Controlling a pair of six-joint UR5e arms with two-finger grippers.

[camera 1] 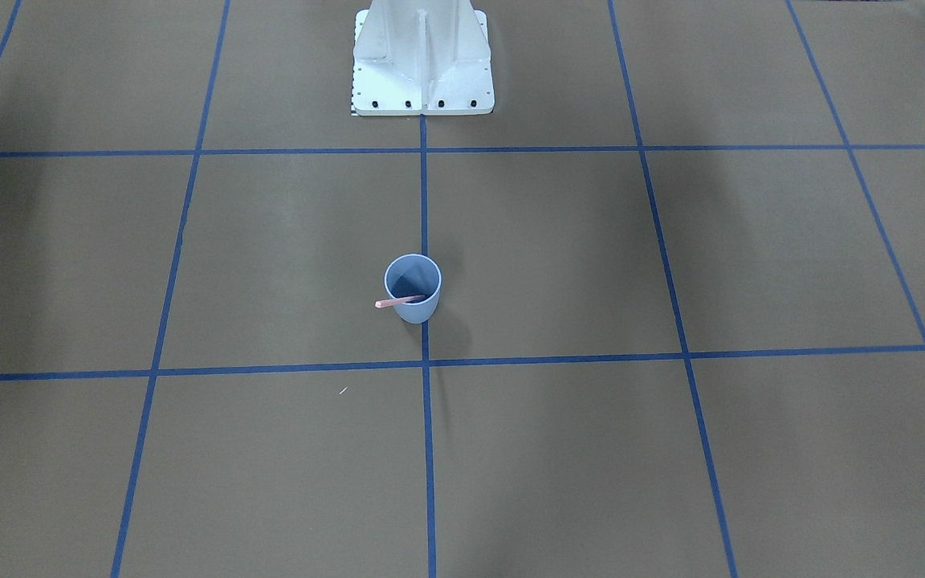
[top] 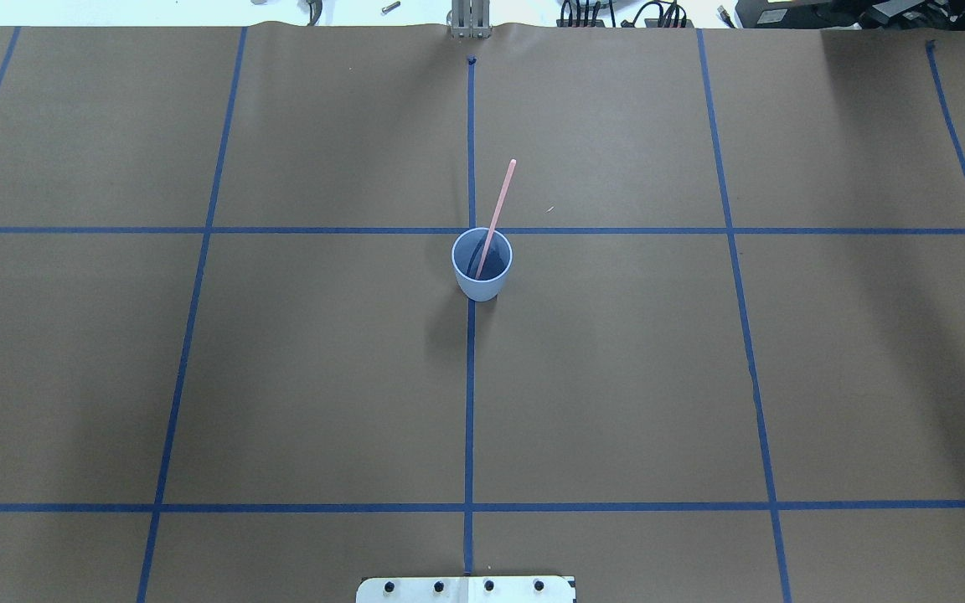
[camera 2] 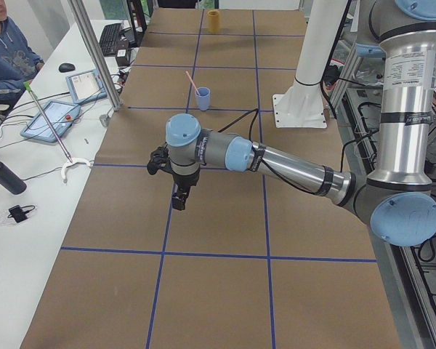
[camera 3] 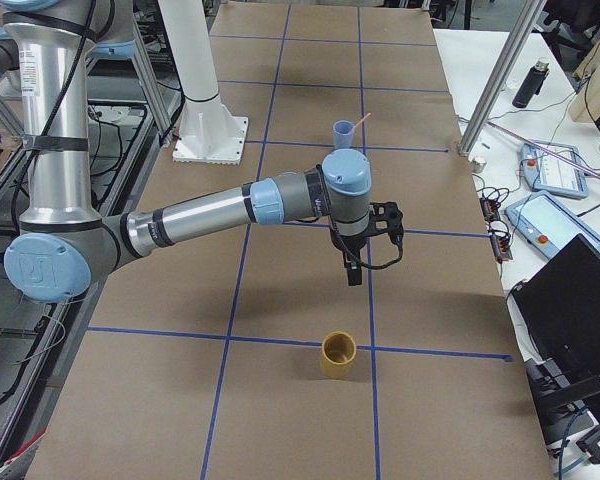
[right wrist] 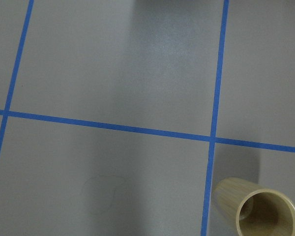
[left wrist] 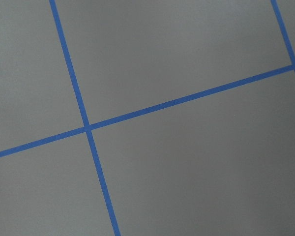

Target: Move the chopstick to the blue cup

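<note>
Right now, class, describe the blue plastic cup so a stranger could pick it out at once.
Start at the brown paper-covered table and find the robot's white metal base. Follow the blue tape line running straight out from that base to the blue plastic cup standing on it. Unlike the tan wood-grain cup farther along the table, it holds a leaning pink chopstick.

Left arm and right arm stretch level, left tool and right tool pointing down.

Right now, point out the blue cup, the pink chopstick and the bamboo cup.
blue cup (top: 481,289), overhead exterior, outer wall
pink chopstick (top: 503,194), overhead exterior, mid-shaft
bamboo cup (camera 3: 338,367), exterior right, outer wall
</note>
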